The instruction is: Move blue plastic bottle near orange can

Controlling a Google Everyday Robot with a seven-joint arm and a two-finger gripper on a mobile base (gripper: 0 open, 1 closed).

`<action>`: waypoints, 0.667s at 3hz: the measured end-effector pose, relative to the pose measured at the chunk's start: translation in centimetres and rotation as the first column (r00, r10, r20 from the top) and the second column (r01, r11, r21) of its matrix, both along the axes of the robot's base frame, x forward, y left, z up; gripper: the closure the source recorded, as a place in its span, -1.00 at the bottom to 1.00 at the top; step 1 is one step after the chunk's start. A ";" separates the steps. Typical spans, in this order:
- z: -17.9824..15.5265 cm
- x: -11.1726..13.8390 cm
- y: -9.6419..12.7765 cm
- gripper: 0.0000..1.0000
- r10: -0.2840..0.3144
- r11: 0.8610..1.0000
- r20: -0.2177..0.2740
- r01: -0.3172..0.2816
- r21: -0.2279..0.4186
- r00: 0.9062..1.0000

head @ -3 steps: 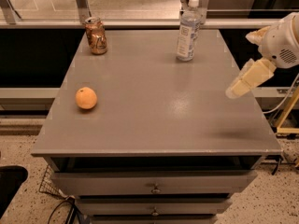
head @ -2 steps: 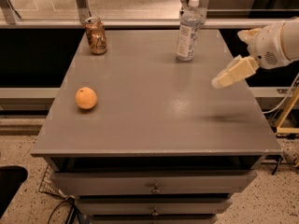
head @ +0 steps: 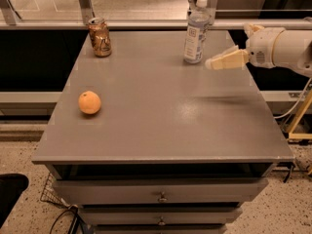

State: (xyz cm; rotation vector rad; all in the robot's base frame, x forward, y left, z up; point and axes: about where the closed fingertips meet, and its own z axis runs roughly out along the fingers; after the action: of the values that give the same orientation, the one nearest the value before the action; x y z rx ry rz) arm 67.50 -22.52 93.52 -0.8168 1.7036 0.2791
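Risk: tall clear bluish plastic bottle [head: 196,30], just left of cream gripper [head: 216,63], could topple if clipped high.
Grip: open, not clenched.

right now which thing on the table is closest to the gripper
The blue plastic bottle, back right, beside the gripper; the orange can and orange fruit sit across the table.

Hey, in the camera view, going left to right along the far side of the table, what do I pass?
can → bottle → gripper, which hangs just right of the bottle, near the table's right edge.
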 end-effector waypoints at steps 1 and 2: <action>0.5 3.3 0.6 -1.00 -0.011 0.995 0.057 0.006 0.096 0.998; 1.0 5.9 1.4 -1.00 0.015 0.987 0.088 -0.028 0.159 0.996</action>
State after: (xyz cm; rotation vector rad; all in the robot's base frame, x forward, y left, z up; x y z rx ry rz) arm 73.43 -21.09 94.50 -0.7187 1.5700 0.3850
